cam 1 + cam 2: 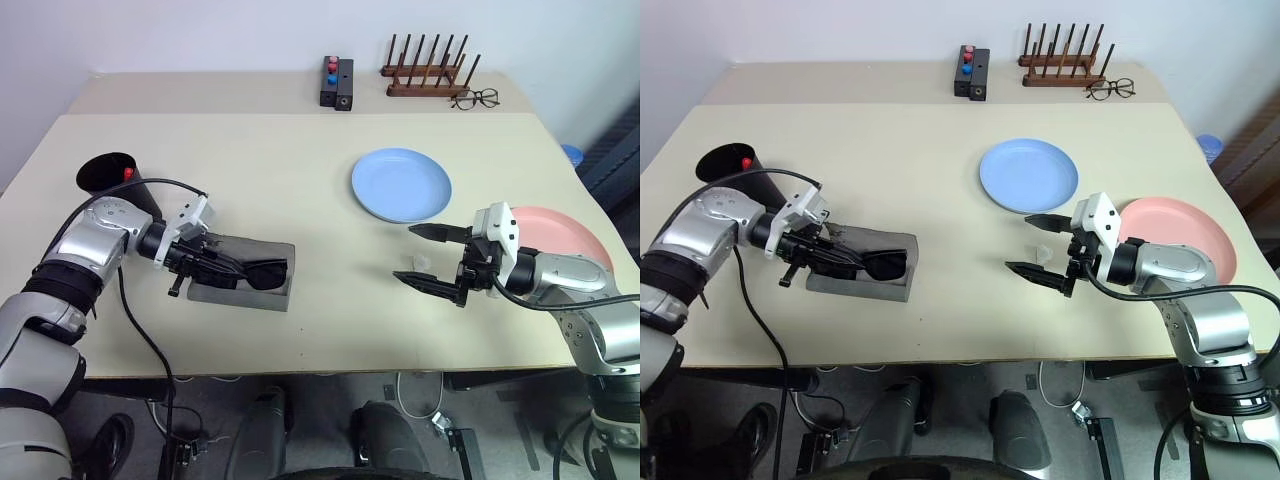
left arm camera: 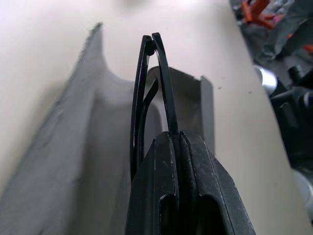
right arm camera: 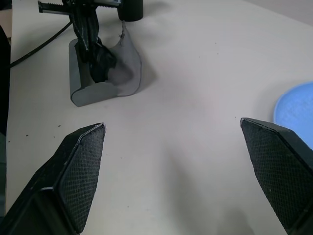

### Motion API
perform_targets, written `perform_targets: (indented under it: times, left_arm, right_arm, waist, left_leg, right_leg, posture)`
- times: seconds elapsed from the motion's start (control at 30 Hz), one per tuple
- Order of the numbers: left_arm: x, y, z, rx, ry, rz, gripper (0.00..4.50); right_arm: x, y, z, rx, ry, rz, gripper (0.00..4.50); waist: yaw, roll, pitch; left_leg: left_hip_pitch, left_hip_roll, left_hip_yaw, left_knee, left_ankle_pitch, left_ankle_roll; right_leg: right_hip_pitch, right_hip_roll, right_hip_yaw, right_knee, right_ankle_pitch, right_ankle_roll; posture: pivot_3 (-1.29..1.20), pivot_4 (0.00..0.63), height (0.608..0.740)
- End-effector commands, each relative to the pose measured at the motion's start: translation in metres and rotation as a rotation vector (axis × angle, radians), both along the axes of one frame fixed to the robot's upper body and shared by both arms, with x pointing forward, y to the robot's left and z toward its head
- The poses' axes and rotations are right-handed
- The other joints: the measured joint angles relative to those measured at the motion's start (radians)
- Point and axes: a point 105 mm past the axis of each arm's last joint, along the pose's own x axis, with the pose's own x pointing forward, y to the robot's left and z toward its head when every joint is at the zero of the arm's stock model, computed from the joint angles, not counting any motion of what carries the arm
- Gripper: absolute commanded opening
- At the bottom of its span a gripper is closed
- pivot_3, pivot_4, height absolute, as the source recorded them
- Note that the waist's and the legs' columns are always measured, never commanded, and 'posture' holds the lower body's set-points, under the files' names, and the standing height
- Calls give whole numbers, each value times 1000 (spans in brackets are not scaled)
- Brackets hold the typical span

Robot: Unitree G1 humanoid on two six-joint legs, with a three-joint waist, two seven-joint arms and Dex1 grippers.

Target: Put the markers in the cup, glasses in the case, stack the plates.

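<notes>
The left gripper (image 1: 205, 258), clamped on the black sunglasses (image 1: 262, 272), lowers them into the open grey case (image 1: 270, 298), while the right gripper (image 1: 432, 258) waits wide open and empty at the case's 3 o'clock.

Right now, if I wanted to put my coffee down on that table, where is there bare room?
The widest bare patch runs between the grey case and the blue plate, back to the marker block. The near edge between both arms is bare too. It is crowded at the cup and the left gripper, and around the right gripper beside the pink plate.
</notes>
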Motion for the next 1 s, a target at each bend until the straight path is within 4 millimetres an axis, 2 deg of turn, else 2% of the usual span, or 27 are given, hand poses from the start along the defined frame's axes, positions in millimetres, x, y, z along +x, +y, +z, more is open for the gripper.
perform_targets:
  times: [0.03,0.5,0.67,0.77,1.0]
  left_arm:
    - [1,-5,11,-71,16,11,31]
    - [-13,8,-11,55,52,-45,31]
    - [-19,5,-15,52,110,-55,31]
    - [-22,4,-15,58,167,-51,1030]
    - [-19,2,-12,59,167,-53,4437]
  right_arm:
    - [-2,1,10,-7,-41,16,4500]
    - [-3,1,9,-10,-38,11,4500]
    - [-3,2,8,-9,-37,13,4500]
    - [-3,2,7,-11,-38,12,4500]
    - [-2,2,6,-17,-39,12,4500]
  waist:
    - [0,0,0]
    - [-1,0,0]
    - [-1,0,0]
    - [-1,0,0]
    - [0,0,0]
  left_leg:
    - [0,0,0,0,0,0]
    - [0,0,0,0,0,0]
    - [0,0,0,0,0,0]
    - [0,0,0,0,0,0]
    - [0,0,0,0,0,0]
  right_leg:
    - [0,0,0,0,0,0]
    - [0,0,0,0,0,0]
    - [0,0,0,0,-1,-1]
    - [0,0,0,0,0,-1]
    - [0,1,0,0,0,0]
  posture:
    - [0,150,740]
    - [0,150,740]
    - [0,150,740]
    - [0,150,740]
    - [0,150,740]
